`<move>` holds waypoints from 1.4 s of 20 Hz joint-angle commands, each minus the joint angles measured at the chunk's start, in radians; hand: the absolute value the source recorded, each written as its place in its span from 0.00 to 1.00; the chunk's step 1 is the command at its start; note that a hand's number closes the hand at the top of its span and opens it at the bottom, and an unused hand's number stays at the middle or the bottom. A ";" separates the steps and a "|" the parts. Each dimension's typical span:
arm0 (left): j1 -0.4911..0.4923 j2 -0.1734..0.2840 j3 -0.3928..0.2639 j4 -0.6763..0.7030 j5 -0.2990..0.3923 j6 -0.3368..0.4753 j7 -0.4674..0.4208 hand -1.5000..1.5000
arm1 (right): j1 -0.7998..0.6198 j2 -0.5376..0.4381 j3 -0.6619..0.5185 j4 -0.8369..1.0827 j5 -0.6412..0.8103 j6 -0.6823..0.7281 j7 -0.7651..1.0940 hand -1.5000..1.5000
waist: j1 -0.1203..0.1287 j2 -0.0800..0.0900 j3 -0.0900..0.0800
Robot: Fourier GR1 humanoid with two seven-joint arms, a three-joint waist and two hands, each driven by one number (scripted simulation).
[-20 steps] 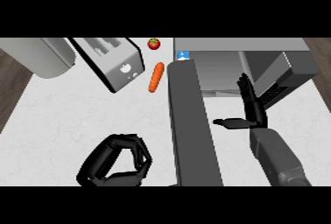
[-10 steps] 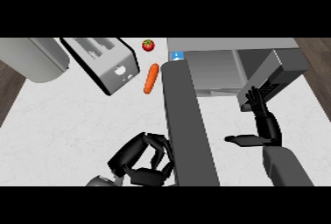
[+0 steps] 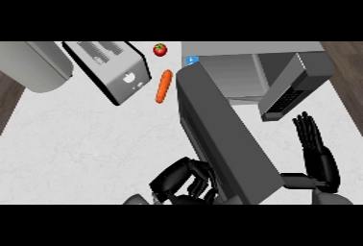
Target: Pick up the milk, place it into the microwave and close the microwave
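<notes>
White marble counter [image 3: 85, 139] bears toaster [image 3: 110, 67], carrot [image 3: 163, 86], open microwave [image 3: 248, 72].

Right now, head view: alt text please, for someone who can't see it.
An open microwave with its door swung toward the camera; the left hand, fingers curled, sits against the door's left side, and the right hand is open beside it. Behind lie a carrot, tomato and toaster.

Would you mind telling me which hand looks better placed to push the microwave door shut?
Probably the left hand: it sits curled against the outer face of the open microwave door, on the side to push from. The right hand is open, fingers straight, on the door's inner side by the microwave.
</notes>
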 commanded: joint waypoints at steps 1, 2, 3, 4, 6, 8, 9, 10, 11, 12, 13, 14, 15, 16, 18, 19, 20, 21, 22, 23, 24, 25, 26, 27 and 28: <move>-0.122 -0.004 -0.167 0.144 0.063 0.126 0.006 1.00 | 0.081 -0.011 0.001 -0.181 -0.044 0.025 0.083 0.00 | -0.009 0.008 0.000; -0.110 -0.004 -0.201 0.156 0.102 0.178 -0.021 1.00 | 0.140 -0.008 0.016 -0.251 -0.051 0.040 0.097 0.00 | -0.005 0.007 0.000; -0.142 -0.004 -0.230 0.141 0.138 0.243 0.005 1.00 | 0.110 -0.019 0.006 -0.286 -0.084 0.063 0.136 0.00 | -0.016 0.008 -0.001; -0.168 -0.004 -0.271 0.105 0.160 0.288 0.043 1.00 | 0.144 -0.047 -0.005 -0.286 -0.109 0.114 0.125 0.00 | -0.026 0.008 0.000; -0.182 -0.004 -0.303 0.170 0.214 0.352 -0.005 1.00 | 0.107 -0.045 -0.008 -0.353 -0.150 0.116 0.209 0.00 | -0.031 0.012 -0.001; -0.224 -0.004 -0.308 0.182 0.293 0.401 0.021 1.00 | 0.122 -0.077 -0.019 -0.368 -0.188 0.172 0.212 0.00 | -0.048 0.016 -0.001; -0.262 -0.004 -0.295 0.164 0.325 0.450 0.014 1.00 | 0.129 -0.075 -0.012 -0.355 -0.175 0.177 0.176 0.00 | -0.055 0.018 -0.001; -0.275 -0.004 -0.327 0.152 0.328 0.471 0.030 1.00 | 0.096 -0.113 -0.035 -0.372 -0.212 0.203 0.225 0.00 | -0.063 0.018 -0.002; -0.288 -0.003 -0.310 0.149 0.350 0.513 0.013 1.00 | 0.126 -0.094 -0.014 -0.422 -0.203 0.181 0.261 0.00 | -0.063 0.015 -0.003; -0.265 -0.003 -0.329 0.140 0.388 0.530 -0.017 1.00 | 0.099 -0.108 -0.031 -0.417 -0.226 0.194 0.261 0.00 | -0.072 0.020 -0.003; -0.290 -0.003 -0.325 0.168 0.399 0.552 -0.044 1.00 | 0.109 -0.125 -0.038 -0.415 -0.229 0.207 0.260 0.00 | -0.076 0.023 -0.003; -0.313 -0.003 -0.329 0.162 0.430 0.567 -0.028 1.00 | 0.093 -0.106 -0.016 -0.415 -0.235 0.216 0.262 0.00 | -0.081 0.026 -0.002; -0.341 -0.003 -0.319 0.149 0.454 0.585 -0.022 1.00 | 0.098 -0.109 -0.008 -0.440 -0.232 0.217 0.276 0.00 | -0.090 0.025 -0.003; -0.340 -0.003 -0.331 0.155 0.468 0.604 -0.037 1.00 | 0.079 -0.126 -0.008 -0.440 -0.250 0.247 0.276 0.00 | -0.097 0.028 -0.003; -0.369 -0.004 -0.312 0.175 0.488 0.642 -0.073 1.00 | 0.099 -0.153 0.006 -0.472 -0.261 0.296 0.283 0.00 | -0.114 0.029 -0.004; -0.381 -0.004 -0.320 0.179 0.498 0.655 -0.092 1.00 | 0.104 -0.147 0.017 -0.479 -0.273 0.306 0.295 0.00 | -0.121 0.031 -0.004; -0.400 -0.004 -0.313 0.185 0.518 0.653 -0.096 1.00 | 0.114 -0.171 0.020 -0.503 -0.289 0.344 0.299 0.00 | -0.132 0.030 -0.004; -0.433 -0.004 -0.299 0.182 0.539 0.663 -0.077 1.00 | 0.075 -0.174 0.016 -0.511 -0.301 0.323 0.339 0.00 | -0.135 0.033 -0.006; -0.463 -0.004 -0.289 0.196 0.563 0.656 -0.073 1.00 | 0.082 -0.163 0.033 -0.507 -0.296 0.340 0.317 0.00 | -0.146 0.039 -0.004; -0.496 -0.004 -0.282 0.195 0.571 0.666 -0.066 1.00 | 0.072 -0.185 0.022 -0.522 -0.325 0.359 0.339 0.00 | -0.158 0.037 -0.004; -0.504 -0.004 -0.279 0.225 0.583 0.677 -0.074 1.00 | 0.066 -0.181 0.024 -0.522 -0.322 0.357 0.330 0.00 | -0.163 0.043 -0.003; -0.512 -0.004 -0.278 0.237 0.599 0.684 -0.078 1.00 | 0.060 -0.191 0.025 -0.540 -0.334 0.363 0.351 0.00 | -0.167 0.043 -0.004; -0.545 -0.004 -0.251 0.243 0.621 0.697 -0.056 1.00 | 0.077 -0.196 0.031 -0.544 -0.332 0.377 0.348 0.00 | -0.186 0.044 -0.003; -0.547 -0.004 -0.253 0.245 0.639 0.705 -0.074 1.00 | 0.069 -0.173 0.049 -0.563 -0.351 0.374 0.356 0.00 | -0.184 0.044 -0.004; -0.568 -0.004 -0.240 0.266 0.655 0.712 -0.067 1.00 | 0.050 -0.192 0.025 -0.558 -0.368 0.370 0.371 0.00 | -0.182 0.048 -0.003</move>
